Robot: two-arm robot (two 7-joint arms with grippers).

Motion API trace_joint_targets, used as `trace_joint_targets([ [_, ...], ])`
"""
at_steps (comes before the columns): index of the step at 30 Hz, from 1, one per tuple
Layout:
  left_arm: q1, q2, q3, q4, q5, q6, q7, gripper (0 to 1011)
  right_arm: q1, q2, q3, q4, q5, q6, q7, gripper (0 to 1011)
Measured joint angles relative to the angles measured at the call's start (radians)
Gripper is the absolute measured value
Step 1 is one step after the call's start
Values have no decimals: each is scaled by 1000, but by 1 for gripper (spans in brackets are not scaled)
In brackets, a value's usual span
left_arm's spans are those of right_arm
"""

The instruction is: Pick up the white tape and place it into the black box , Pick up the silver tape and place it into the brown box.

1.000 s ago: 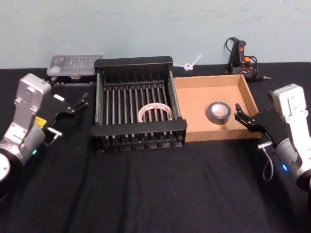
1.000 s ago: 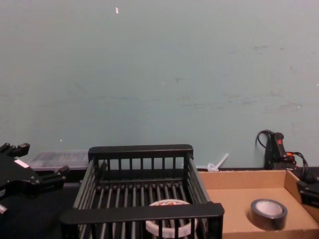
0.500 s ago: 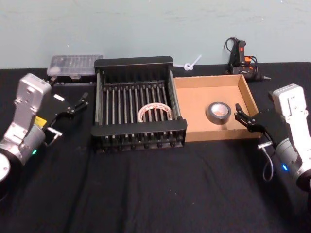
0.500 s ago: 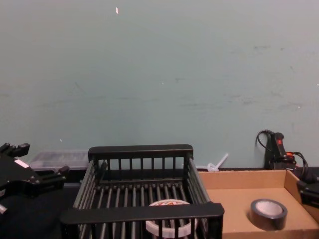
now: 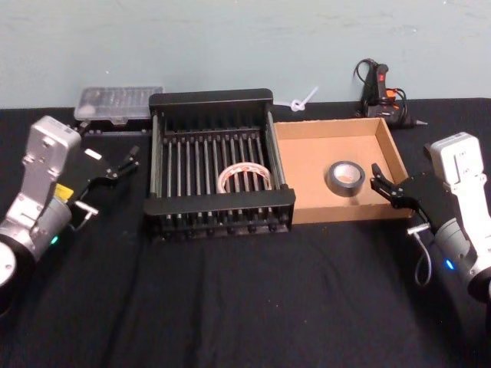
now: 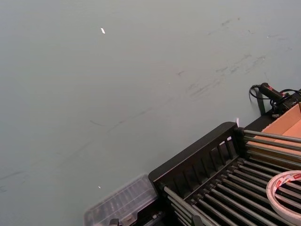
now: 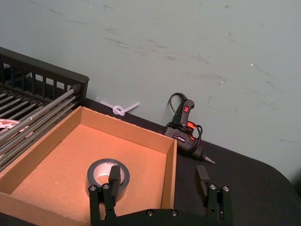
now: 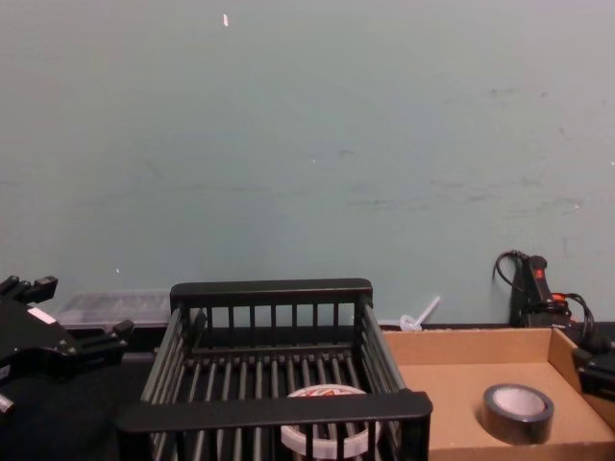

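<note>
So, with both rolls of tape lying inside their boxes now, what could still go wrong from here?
Little seems at risk. The open right gripper hangs close to the shallow tan cardboard tray, which holds the dull grey-silver tape roll; a careless move might nudge that light tray. The open left gripper is near the black slatted plastic crate, where the flat white tape roll lies, so a forward swing could hit its rim.

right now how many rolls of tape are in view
2. The white tape lies flat on the slatted floor of the black box. The silver tape lies flat in the brown box, to its right. No others are visible.
</note>
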Motion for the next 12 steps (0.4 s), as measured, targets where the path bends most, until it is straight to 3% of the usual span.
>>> trace_joint_targets([
  [12,0,0,0,0,0,0,0,1001,0,0,0,0,0,0,0,1002],
])
